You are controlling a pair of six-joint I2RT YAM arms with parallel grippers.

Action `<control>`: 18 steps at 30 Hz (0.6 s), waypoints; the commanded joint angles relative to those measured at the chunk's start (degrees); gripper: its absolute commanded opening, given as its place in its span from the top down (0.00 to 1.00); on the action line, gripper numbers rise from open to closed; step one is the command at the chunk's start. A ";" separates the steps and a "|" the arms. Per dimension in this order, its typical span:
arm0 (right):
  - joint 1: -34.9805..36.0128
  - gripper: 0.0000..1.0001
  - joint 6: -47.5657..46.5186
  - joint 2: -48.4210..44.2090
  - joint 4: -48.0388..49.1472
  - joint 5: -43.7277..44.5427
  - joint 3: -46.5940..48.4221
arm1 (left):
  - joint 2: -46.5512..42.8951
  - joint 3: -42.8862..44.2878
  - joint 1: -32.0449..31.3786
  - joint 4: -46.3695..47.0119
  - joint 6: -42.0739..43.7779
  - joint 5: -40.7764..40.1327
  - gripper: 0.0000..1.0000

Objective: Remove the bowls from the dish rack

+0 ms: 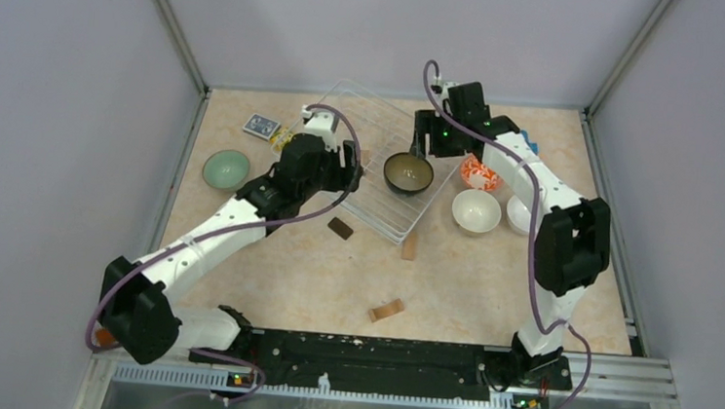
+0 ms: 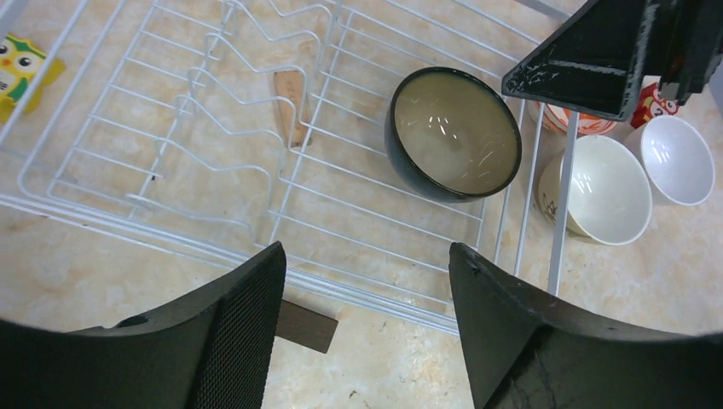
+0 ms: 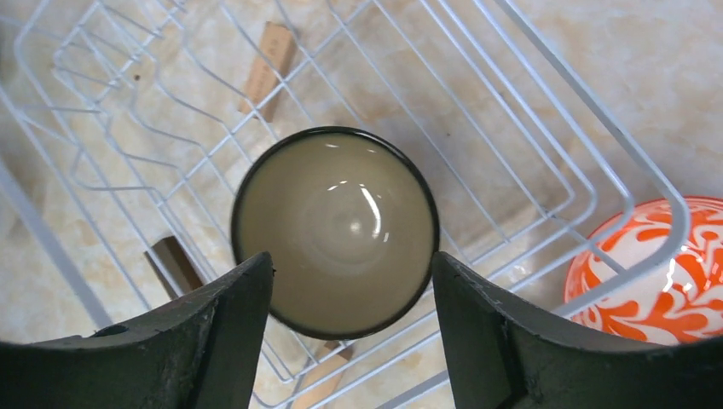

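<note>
A single bowl, dark outside and beige inside (image 1: 408, 172), stands upright in the white wire dish rack (image 1: 374, 127) near its right end. My right gripper (image 3: 352, 260) hangs open just above that bowl (image 3: 335, 228), one finger to either side of its near rim, not touching. My left gripper (image 2: 367, 256) is open and empty over the rack's near edge (image 2: 213, 128), left of the bowl (image 2: 454, 135). On the table lie a pale green bowl (image 1: 226, 168), an orange-patterned bowl (image 1: 479, 173) and two white bowls (image 1: 475, 210) (image 1: 519, 214).
A dark block (image 1: 340, 227) lies just outside the rack. Wooden blocks (image 1: 409, 247) (image 1: 386, 310) lie on the table nearer the arms, and one (image 2: 288, 94) lies under the rack wires. A yellow owl toy (image 2: 21, 64) and a blue card (image 1: 261, 124) lie at the back left.
</note>
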 commanded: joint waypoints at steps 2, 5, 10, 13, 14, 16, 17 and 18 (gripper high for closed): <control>-0.11 0.30 -1.00 3.50 -4.40 7.16 4.55 | -6.26 -2.65 0.29 3.46 -0.43 -3.35 0.22; -0.09 0.30 -1.11 5.89 -4.84 7.79 5.55 | -8.91 -5.57 0.30 4.28 -0.04 -5.09 0.20; -0.11 0.35 -1.35 8.60 -5.00 6.61 6.25 | -12.69 -9.26 0.32 3.65 -1.04 -6.92 0.18; -0.11 0.39 -0.97 10.05 -4.33 5.08 6.31 | -14.49 -10.91 0.26 3.98 -1.18 -8.24 0.17; -0.12 0.42 -0.89 10.59 -4.08 4.53 6.38 | -14.94 -11.25 0.25 4.00 -1.19 -8.69 0.17; -0.10 0.49 -0.72 11.53 -4.15 3.30 6.67 | -15.65 -11.70 0.30 3.86 -1.18 -9.12 0.16; -0.12 0.53 -0.70 11.82 -4.14 2.58 6.78 | -15.95 -11.75 0.31 3.77 -1.18 -9.37 0.16; -0.11 0.58 -0.74 11.90 -3.97 2.03 6.78 | -16.16 -11.80 0.33 3.68 -1.18 -9.57 0.16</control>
